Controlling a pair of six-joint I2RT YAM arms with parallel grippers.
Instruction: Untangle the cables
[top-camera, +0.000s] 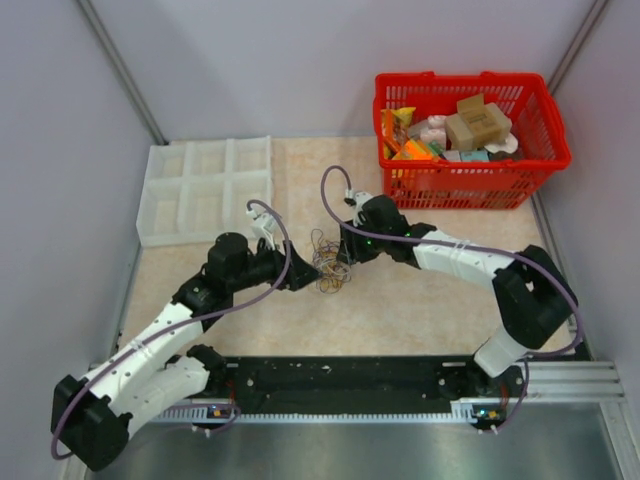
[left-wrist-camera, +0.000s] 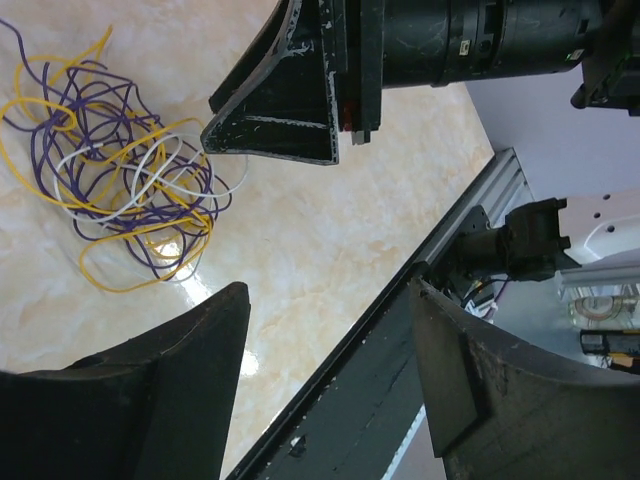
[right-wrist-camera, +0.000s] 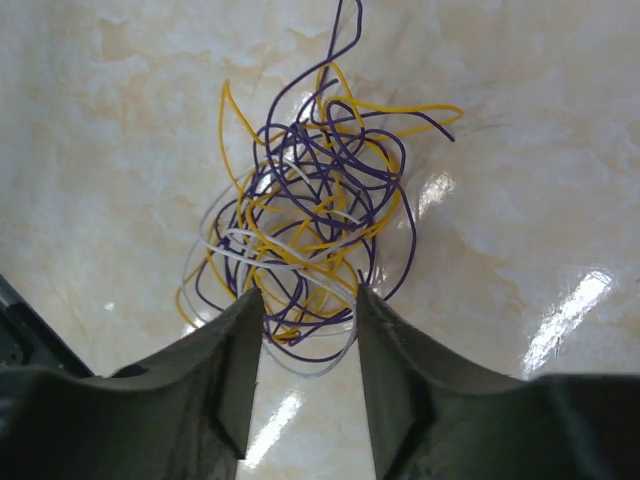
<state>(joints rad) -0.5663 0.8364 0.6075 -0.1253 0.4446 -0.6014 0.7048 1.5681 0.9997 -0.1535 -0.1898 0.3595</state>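
The cables (top-camera: 330, 264) lie as one small tangle of thin yellow, purple and whitish wires on the beige table between both arms. In the right wrist view the cables (right-wrist-camera: 310, 225) sit just ahead of my right gripper (right-wrist-camera: 310, 298). Its jaws stand apart, and the nearest loops reach between the fingertips (right-wrist-camera: 248, 310). My left gripper (left-wrist-camera: 328, 290) is open with nothing in it. The cables (left-wrist-camera: 120, 185) are off to its upper left, well clear of its fingers (left-wrist-camera: 170, 390). My right gripper (left-wrist-camera: 285, 110) shows beside the tangle in the left wrist view.
A red basket (top-camera: 470, 185) full of packaged goods stands at the back right. A white compartment tray (top-camera: 205, 190) sits at the back left. The black base rail (top-camera: 340, 375) runs along the near edge, right under the left gripper in its wrist view.
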